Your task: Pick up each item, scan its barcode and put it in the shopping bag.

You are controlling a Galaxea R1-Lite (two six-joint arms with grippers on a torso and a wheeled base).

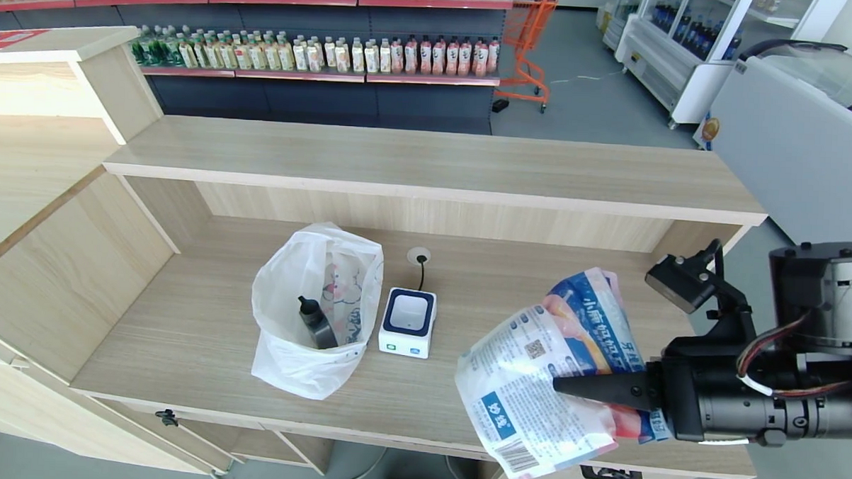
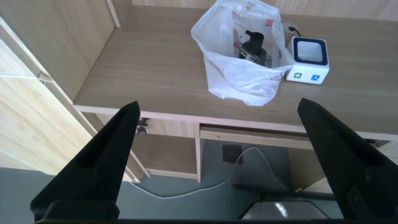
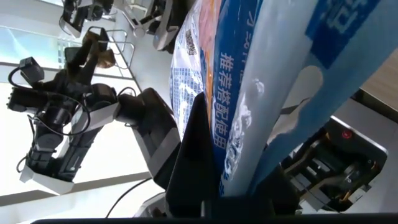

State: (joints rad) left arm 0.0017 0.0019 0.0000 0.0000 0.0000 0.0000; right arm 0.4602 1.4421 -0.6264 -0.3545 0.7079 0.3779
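My right gripper (image 1: 605,387) is shut on a blue, white and pink bag (image 1: 542,364), held in the air above the counter's front right, back panel with barcode facing up toward me. In the right wrist view the bag (image 3: 249,93) stands between the fingers (image 3: 193,162). The white scanner (image 1: 409,322) with its dark blue window sits mid-counter. Just left of it stands the open white shopping bag (image 1: 310,313) with a dark bottle (image 1: 315,322) inside. My left gripper (image 2: 217,162) hangs open above and in front of the counter's front edge, with the shopping bag (image 2: 239,59) and scanner (image 2: 309,59) beyond it.
The wooden counter (image 1: 203,317) has a raised back ledge (image 1: 429,161) and a side wall on the left. A cable runs from the scanner to a grommet (image 1: 418,255). Store shelves with bottles (image 1: 319,51) and freezers (image 1: 792,117) stand behind.
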